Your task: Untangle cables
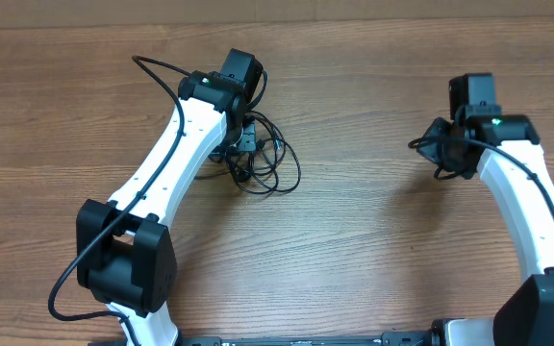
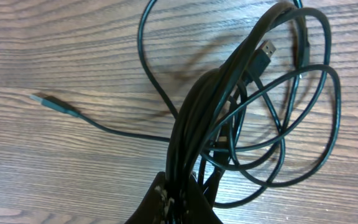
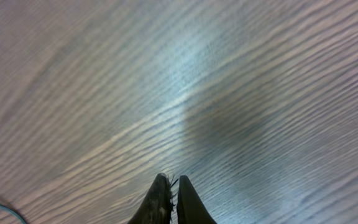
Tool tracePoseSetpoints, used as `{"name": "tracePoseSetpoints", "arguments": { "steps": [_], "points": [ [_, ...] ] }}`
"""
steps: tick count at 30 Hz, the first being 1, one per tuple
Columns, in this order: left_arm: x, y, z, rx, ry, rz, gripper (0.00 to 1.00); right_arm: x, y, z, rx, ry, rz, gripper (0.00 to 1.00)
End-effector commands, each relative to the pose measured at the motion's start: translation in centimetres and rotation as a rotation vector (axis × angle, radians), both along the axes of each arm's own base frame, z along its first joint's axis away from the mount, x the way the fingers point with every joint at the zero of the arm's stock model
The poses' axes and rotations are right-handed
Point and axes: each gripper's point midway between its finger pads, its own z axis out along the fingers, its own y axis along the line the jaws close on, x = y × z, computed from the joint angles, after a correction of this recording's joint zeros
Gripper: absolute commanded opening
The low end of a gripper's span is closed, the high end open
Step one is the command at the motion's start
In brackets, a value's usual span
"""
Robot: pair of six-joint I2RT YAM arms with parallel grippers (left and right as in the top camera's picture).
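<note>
Pinching the tangled cables [image 2: 229, 118] in the clamped left gripper [image 2: 178, 202], with loose loops fanned over the wooden bench [image 2: 55, 50] left of its centre and one plug [image 2: 45, 101] lying off to the side. Hovering well apart with the right gripper [image 3: 173, 199] closed and empty above the bench.

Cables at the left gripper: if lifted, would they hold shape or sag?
Probably sag: the cables hang in loose curving loops above the table. Likely light, being thin. The left gripper pinches several strands, so loops would probably rise together.
</note>
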Motion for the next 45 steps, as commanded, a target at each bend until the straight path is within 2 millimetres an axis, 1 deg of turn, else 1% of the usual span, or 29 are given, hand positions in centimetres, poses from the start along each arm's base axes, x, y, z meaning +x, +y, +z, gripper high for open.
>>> {"name": "tracePoseSetpoints", "arguments": {
  "steps": [1,2,3,4,6,7,8,9,11,12,13,15,16,17,18,21,26,27,30,32,34,38,41,45],
  "points": [
    [0.1,-0.9,1.0,-0.062,-0.008,-0.029,0.04,0.9,-0.7,2.2,-0.038,-0.043,0.005,0.04],
    [0.0,-1.3,1.0,-0.079,-0.001,-0.045,0.04,1.0,-0.6,2.3,-0.032,-0.044,0.007,0.04],
    [-0.2,-2.0,1.0,-0.114,0.012,-0.078,0.04,0.9,0.0,2.3,-0.001,-0.043,0.02,0.04],
    [-0.5,-2.9,1.0,-0.161,0.028,-0.132,0.04,0.9,1.0,2.2,0.051,-0.04,0.052,0.06],
    [-1.3,-5.9,1.4,-0.311,0.055,-0.301,0.04,0.8,4.7,2.3,0.214,-0.046,0.214,0.2],
    [-1.8,-7.7,2.0,-0.406,0.058,-0.398,0.04,0.7,6.5,2.7,0.28,-0.059,0.311,0.4],
    [-2.2,-9.2,2.6,-0.493,0.053,-0.476,0.04,0.5,8.0,3.0,0.331,-0.072,0.396,0.54],
    [-2.6,-10.9,3.6,-0.593,0.04,-0.561,0.04,0.2,9.2,3.3,0.369,-0.08,0.456,0.64],
    [-2.5,-12.5,4.8,-0.692,0.001,-0.625,0.04,-0.4,10.8,3.6,0.409,-0.076,0.516,0.73],
    [-1.9,-12.4,4.8,-0.682,-0.018,-0.601,0.04,-0.7,11.2,3.6,0.412,-0.067,0.527,0.74],
    [-1.1,-12.0,4.5,-0.643,-0.031,-0.547,0.04,-0.9,11.6,3.5,0.411,-0.057,0.537,0.74],
    [0.9,-9.5,3.2,-0.486,-0.065,-0.395,0.04,-1.4,12.4,3.3,0.414,-0.044,0.558,0.74],
    [1.6,-8.3,2.8,-0.418,-0.078,-0.329,0.04,-1.6,12.7,3.2,0.415,-0.039,0.567,0.74],
    [2.0,-7.6,2.5,-0.372,-0.087,-0.278,0.04,-1.8,13.3,2.9,0.416,-0.031,0.582,0.74],
    [2.0,-7.8,2.5,-0.376,-0.088,-0.282,0.04,-1.9,13.5,2.8,0.417,-0.029,0.59,0.74],
    [1.2,-9.6,2.8,-0.448,-0.071,-0.337,0.04,-2.3,14.7,1.8,0.418,-0.023,0.624,0.74],
    [0.3,-11.0,2.4,-0.444,-0.056,-0.377,0.04,-2.7,17.2,0.4,0.418,-0.044,0.697,0.73],
    [-0.2,-11.3,2.0,-0.43,-0.044,-0.389,0.04,-2.6,18.1,-0.3,0.402,-0.066,0.727,0.73],
    [-0.8,-10.9,0.4,-0.345,-0.029,-0.376,0.04,-2.6,18.7,-2.0,0.336,-0.087,0.755,0.65],
    [-1.1,-10.5,-0.5,-0.319,-0.019,-0.355,0.04,-2.8,19.3,-2.6,0.333,-0.095,0.773,0.63],
    [-1.3,-10.4,-0.9,-0.317,-0.011,-0.349,0.04,-3.1,19.8,-3.2,0.334,-0.101,0.786,0.61],
    [-1.4,-10.6,-0.9,-0.328,-0.008,-0.346,0.04,-3.8,20.1,-4.6,0.344,-0.096,0.781,0.6],
    [-1.9,-11.5,-0.7,-0.388,0.011,-0.364,0.04,-4.2,20.3,-5.7,0.363,-0.093,0.745,0.59],
    [-2.3,-12.2,-0.5,-0.427,0.026,-0.377,0.04,-4.5,20.8,-6.7,0.367,-0.112,0.762,0.59]
  ]
}}
